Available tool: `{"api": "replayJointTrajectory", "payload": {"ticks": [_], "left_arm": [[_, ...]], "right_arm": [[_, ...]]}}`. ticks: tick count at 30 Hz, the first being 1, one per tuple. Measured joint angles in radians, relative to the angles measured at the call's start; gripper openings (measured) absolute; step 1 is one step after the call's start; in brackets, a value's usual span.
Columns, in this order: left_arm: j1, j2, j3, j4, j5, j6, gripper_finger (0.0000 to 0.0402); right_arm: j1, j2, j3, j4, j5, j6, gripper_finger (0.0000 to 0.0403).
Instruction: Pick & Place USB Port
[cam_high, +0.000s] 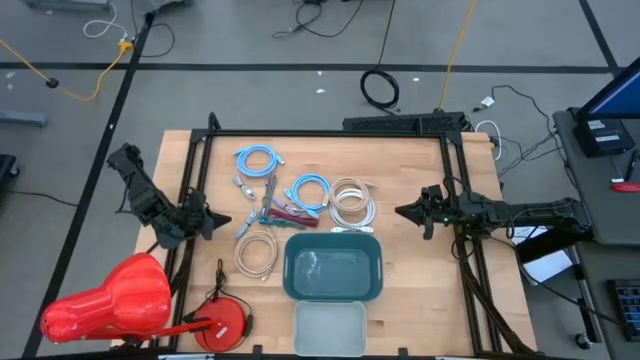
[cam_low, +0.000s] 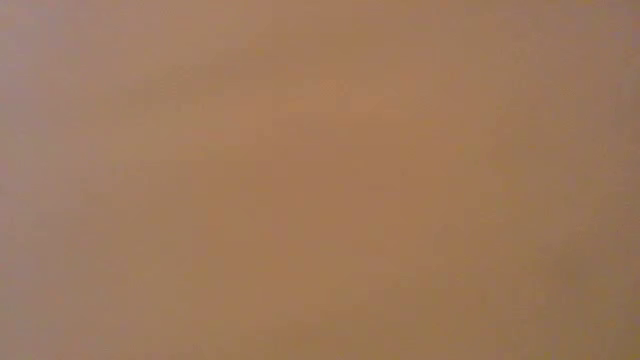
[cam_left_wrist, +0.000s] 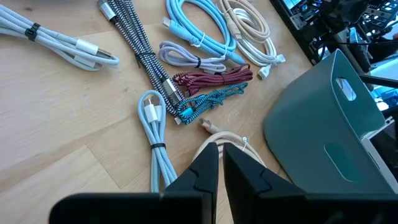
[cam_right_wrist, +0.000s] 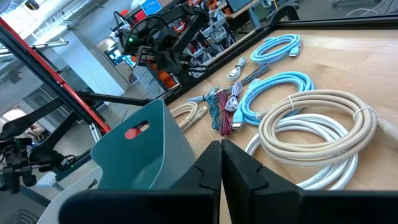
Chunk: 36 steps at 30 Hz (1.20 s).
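From above, two dark arms sit at the sides of a wooden table (cam_high: 420, 290). The left gripper (cam_high: 222, 219) is at the left edge, and the right gripper (cam_high: 402, 212) is at the right edge. Both sit close to the cables. Between them lie about eight coiled cables: two light blue coils (cam_high: 258, 160), white and cream coils (cam_high: 352, 203), a beige coil (cam_high: 256, 252), and a small bunch of dark red and teal ones (cam_high: 285, 214). Below them sits one teal bin (cam_high: 333, 266) with rounded corners, and just below it one pale lid (cam_high: 328, 329).

The low view shows only a flat tan blur.

In the left wrist view, the fingers (cam_left_wrist: 202, 171) are pressed together with nothing between them. The braided black-and-white USB cable (cam_left_wrist: 142, 51) lies on the wood, its metal plug by the red bundle.

In the right wrist view, the fingers (cam_right_wrist: 239, 173) are also squeezed together, holding nothing, near thick smooth cream loops (cam_right_wrist: 317, 121).
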Motion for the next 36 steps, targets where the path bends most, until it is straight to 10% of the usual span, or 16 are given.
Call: {"api": "replayJointTrajectory", "payload": {"ticks": [29,36], "left_arm": [[0.0,0.0,0.0,0.0,0.0,0.0,0.0026],[0.0,0.0,0.0,0.0,0.0,0.0,0.0026]], "right_arm": [[0.0,0.001,0.0,0.013,0.037,0.013,0.0],[0.0,0.005,0.0,0.206,0.08,0.622,0.0]]}}
